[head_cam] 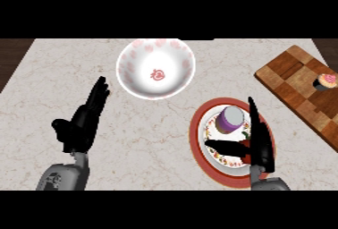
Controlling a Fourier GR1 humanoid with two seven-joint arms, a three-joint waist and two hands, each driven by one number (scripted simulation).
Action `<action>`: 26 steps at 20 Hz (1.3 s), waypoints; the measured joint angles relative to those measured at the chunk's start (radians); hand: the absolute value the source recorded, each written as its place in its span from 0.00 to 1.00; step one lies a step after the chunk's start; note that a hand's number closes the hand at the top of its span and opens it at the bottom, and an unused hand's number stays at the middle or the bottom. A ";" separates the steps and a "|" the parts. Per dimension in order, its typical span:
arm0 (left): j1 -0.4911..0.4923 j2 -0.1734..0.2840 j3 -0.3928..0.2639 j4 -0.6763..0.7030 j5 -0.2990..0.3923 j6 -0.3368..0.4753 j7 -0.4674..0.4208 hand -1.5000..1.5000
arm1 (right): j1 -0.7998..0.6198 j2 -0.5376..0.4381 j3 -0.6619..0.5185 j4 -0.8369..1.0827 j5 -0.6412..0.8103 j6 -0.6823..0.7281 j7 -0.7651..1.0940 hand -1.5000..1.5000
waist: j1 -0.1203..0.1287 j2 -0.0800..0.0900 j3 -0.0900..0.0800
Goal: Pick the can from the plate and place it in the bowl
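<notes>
A purple can point(231, 120) with a grey lid stands on the red-rimmed plate point(200, 134) at the right of the counter. My right hand point(259, 136) is over the plate, edge-on, its straight fingers just right of the can and its thumb stretched out below the can; it is open and not closed round the can. The white bowl point(156, 68) with pink hearts sits at the far middle, with nothing in it. At the left my left hand point(84, 120) rests open, fingers pointing up.
A checkered wooden cutting board point(298, 85) lies at the far right with a small cupcake point(325, 81) on it. The counter's top is pale marble; dark floor shows past its far corners.
</notes>
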State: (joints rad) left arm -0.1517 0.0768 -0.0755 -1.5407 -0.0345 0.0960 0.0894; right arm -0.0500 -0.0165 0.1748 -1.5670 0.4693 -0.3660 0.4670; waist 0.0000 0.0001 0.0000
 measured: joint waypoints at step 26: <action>0.016 -0.024 0.012 -0.010 -0.016 -0.040 -0.006 0.50 | -0.178 0.005 0.187 0.228 0.004 0.250 -0.269 1.00 | 0.025 0.000 -0.001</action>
State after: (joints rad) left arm -0.1357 0.0527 -0.0635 -1.5510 -0.0509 0.0559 0.0836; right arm -0.2284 -0.0111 0.3620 -1.3388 0.4729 -0.1162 0.1983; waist 0.0251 0.0002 -0.0008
